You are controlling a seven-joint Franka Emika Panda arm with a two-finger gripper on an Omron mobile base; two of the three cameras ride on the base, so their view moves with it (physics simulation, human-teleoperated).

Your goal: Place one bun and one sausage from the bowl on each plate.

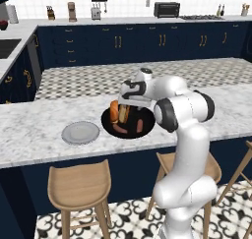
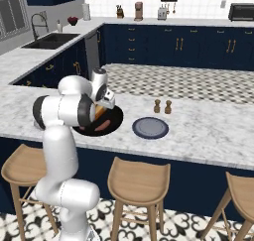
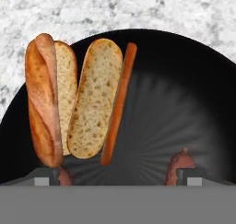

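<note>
Fingertips of my pincer (image 3: pixel 120 177) stand wide apart, holding nothing, over the black bowl (image 3: pixel 184 89). Two sausages (image 3: pixel 180 165) lie nearest me at six o'clock, two split buns (image 3: pixel 94 98) beyond at ten. Both plates look bare: light grey plate (image 1: pixel 80 133) at nine o'clock, blue-grey plate (image 2: pixel 150 128) at three. Every placement is left, I judge

The bowl (image 3: pixel 184 103) looks smooth, black and a bit shiny, the cut buns (image 3: pixel 94 98) look rough and holey, the counter (image 3: pixel 92 11) is speckled stone.
</note>
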